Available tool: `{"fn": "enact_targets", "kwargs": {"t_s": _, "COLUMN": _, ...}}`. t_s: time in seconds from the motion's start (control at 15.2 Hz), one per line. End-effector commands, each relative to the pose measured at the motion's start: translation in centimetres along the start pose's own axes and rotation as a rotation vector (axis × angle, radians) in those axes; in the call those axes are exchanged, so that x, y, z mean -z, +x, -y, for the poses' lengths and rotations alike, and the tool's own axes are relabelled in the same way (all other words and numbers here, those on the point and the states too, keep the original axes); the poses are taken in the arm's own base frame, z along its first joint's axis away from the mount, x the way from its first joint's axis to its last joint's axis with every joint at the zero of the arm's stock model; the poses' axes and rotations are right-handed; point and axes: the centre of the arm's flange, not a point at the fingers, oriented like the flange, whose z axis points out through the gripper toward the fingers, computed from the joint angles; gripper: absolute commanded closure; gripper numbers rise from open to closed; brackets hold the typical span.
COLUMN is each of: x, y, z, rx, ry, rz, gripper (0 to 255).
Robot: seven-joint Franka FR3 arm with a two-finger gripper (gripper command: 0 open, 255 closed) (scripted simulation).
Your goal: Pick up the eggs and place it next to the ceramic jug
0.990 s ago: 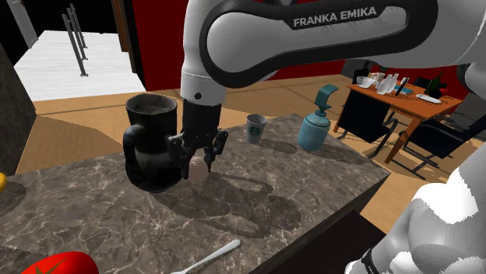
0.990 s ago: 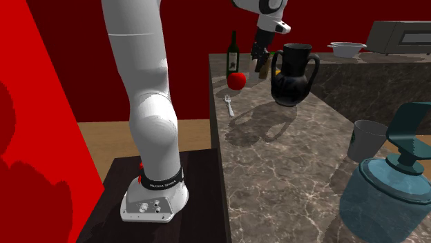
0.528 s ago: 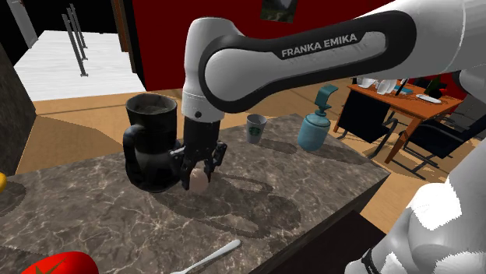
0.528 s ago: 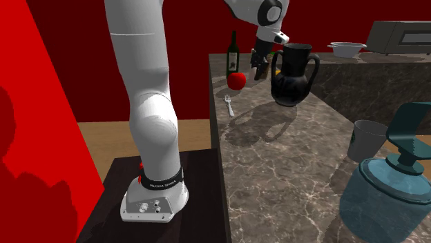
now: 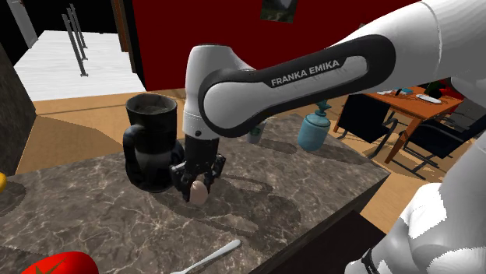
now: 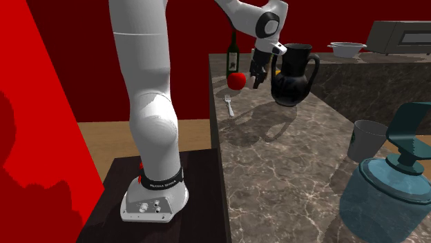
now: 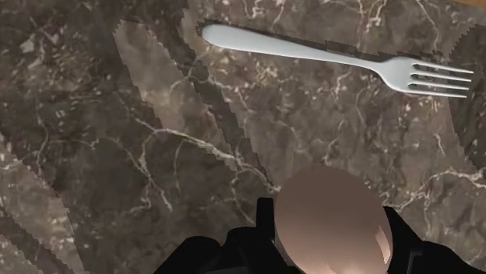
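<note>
- The black claw point(image 5: 198, 187) was clamped on a pale, pinkish-brown egg point(image 5: 199, 194), one finger on each side of the shell.
- In the wrist view the fingers point(image 7: 265, 230) hugged the egg point(image 7: 331, 222) on both flanks, with veined dark stone beneath it.
- The egg hung low over the marble table point(image 5: 311, 187), just beside the base of the black jug point(image 5: 152, 148), on the shoulder view's right of it. Whether the shell touched the stone could not be told.
- The jug stood upright, its handle turned toward the shoulder view's left.
- From the second exterior view the claw point(image 6: 257, 81) pointed downward just beside the jug point(image 6: 293, 76), on that view's left, with a red tomato point(image 6: 237, 80) near it and a dark wine bottle point(image 6: 233, 54) behind.
- A silver fork point(image 7: 327, 56) lay flat on the table beyond the egg, apart from it; the shoulder view showed the fork point(image 5: 210, 257) near the table's front edge.
- A teal bottle point(image 5: 311, 131) stood well apart from the jug, toward the shoulder view's right, and a grey cup point(image 6: 366, 140) stood near it.
</note>
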Motion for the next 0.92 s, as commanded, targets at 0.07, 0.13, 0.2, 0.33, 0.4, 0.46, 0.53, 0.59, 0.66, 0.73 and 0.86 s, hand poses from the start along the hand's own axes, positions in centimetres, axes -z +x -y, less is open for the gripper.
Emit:
{"fn": "enact_targets", "kwargs": {"t_s": 0.07, "x": -1.7, "y": 0.3, "z": -0.3, "rx": 0.0, "ry": 0.0, "rz": 0.0, "gripper": 255}}
{"fn": "enact_targets", "kwargs": {"t_s": 0.13, "x": -2.2, "y": 0.4, "z": -0.4, "rx": 0.0, "ry": 0.0, "rz": 0.0, "gripper": 255}}
{"fn": "enact_targets", "kwargs": {"t_s": 0.2, "x": -2.7, "y": 0.4, "z": -0.5, "rx": 0.0, "ry": 0.0, "rz": 0.0, "gripper": 255}}
{"fn": "enact_targets", "kwargs": {"t_s": 0.33, "x": -3.7, "y": 0.6, "z": -0.7, "rx": 0.0, "ry": 0.0, "rz": 0.0, "gripper": 255}}
{"fn": "enact_targets", "kwargs": {"t_s": 0.4, "x": -4.2, "y": 0.6, "z": -0.8, "rx": 0.0, "ry": 0.0, "rz": 0.0, "gripper": 255}}
{"fn": "enact_targets", "kwargs": {"t_s": 0.46, "x": -4.7, "y": 0.7, "z": -0.9, "rx": 0.0, "ry": 0.0, "rz": 0.0, "gripper": 255}}
{"fn": "enact_targets", "kwargs": {"t_s": 0.53, "x": -5.3, "y": 0.8, "z": -1.0, "rx": 0.0, "ry": 0.0, "rz": 0.0, "gripper": 255}}
{"fn": "enact_targets", "kwargs": {"t_s": 0.59, "x": -5.8, "y": 0.8, "z": -1.1, "rx": 0.0, "ry": 0.0, "rz": 0.0, "gripper": 255}}
{"fn": "enact_targets", "kwargs": {"t_s": 0.66, "x": -6.3, "y": 0.9, "z": -1.1, "rx": 0.0, "ry": 0.0, "rz": 0.0, "gripper": 255}}
{"fn": "enact_targets", "kwargs": {"t_s": 0.73, "x": -6.8, "y": 1.0, "z": -1.2, "rx": 0.0, "ry": 0.0, "rz": 0.0, "gripper": 255}}
{"fn": "enact_targets", "kwargs": {"t_s": 0.86, "x": -7.8, "y": 1.1, "z": -1.4, "rx": 0.0, "ry": 0.0, "rz": 0.0, "gripper": 255}}
